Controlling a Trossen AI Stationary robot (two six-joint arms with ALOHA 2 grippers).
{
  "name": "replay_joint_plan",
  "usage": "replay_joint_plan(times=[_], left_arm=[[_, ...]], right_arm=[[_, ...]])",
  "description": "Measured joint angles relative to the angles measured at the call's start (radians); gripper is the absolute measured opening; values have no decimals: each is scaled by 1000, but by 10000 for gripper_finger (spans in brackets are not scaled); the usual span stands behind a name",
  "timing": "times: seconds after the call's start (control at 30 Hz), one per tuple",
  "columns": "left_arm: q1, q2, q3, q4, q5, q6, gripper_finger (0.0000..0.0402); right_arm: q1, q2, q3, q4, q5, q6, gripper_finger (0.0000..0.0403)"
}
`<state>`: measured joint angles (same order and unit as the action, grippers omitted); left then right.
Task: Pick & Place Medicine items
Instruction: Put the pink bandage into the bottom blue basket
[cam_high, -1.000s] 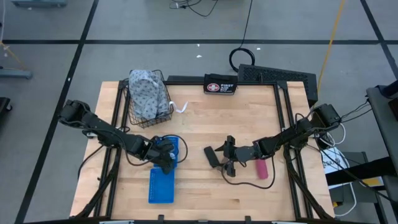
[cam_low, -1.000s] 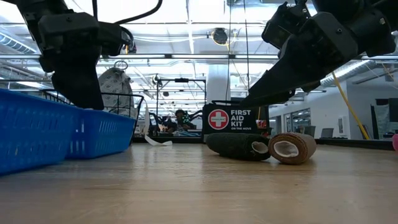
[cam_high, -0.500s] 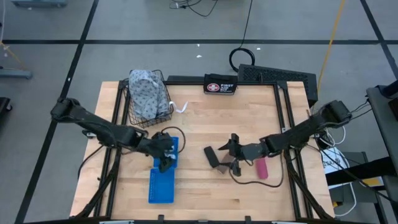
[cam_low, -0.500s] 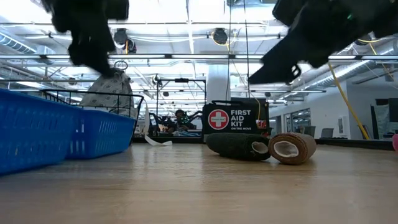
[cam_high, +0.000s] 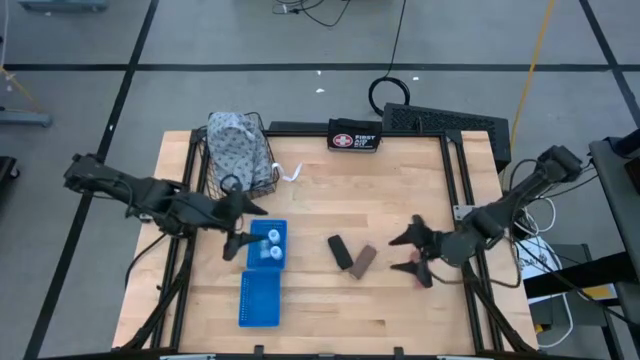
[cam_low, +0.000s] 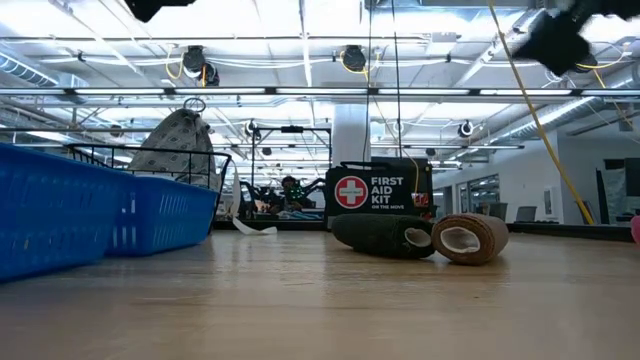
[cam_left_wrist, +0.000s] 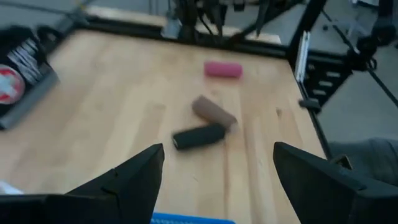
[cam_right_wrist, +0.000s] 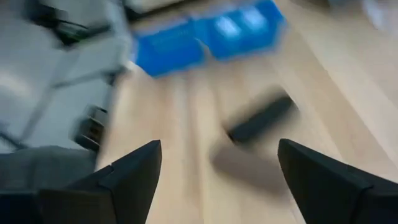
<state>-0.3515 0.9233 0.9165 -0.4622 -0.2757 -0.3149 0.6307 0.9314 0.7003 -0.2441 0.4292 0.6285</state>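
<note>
Left end effector (cam_high: 243, 225) wide open, empty, right end effector (cam_high: 412, 254) likewise, pink tube (cam_left_wrist: 222, 70) clear only in left wrist view

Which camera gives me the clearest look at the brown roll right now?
The low view: the brown roll lies side-on, its hollow end facing the camera, beside the black roll. The high view shows it as a small brown oblong; the left wrist view shows it from farther off; the right wrist view only blurs it.

Grey floor (cam_high: 80, 90) (dark lines), bright ceiling lights (cam_low: 300, 45)
</note>
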Motion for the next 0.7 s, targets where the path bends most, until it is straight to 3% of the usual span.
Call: replay_joint_plan(times=[0.13, 0.3, 0.4, 0.47, 0.7], left_arm=[[0, -17, 0, 5, -73, 51, 314], [0, -6, 0, 14, -228, 77, 306], [1, 21, 0, 17, -314, 77, 303], [6, 44, 0, 20, -354, 77, 304], [42, 116, 0, 22, -371, 49, 316]], right_arm=[[81, 24, 76, -443, -22, 459, 295], [159, 150, 71, -661, -274, 882, 272], [189, 239, 60, -652, -387, 990, 262], [205, 289, 57, -605, -403, 1023, 258], [210, 411, 18, -425, -281, 1031, 259]])
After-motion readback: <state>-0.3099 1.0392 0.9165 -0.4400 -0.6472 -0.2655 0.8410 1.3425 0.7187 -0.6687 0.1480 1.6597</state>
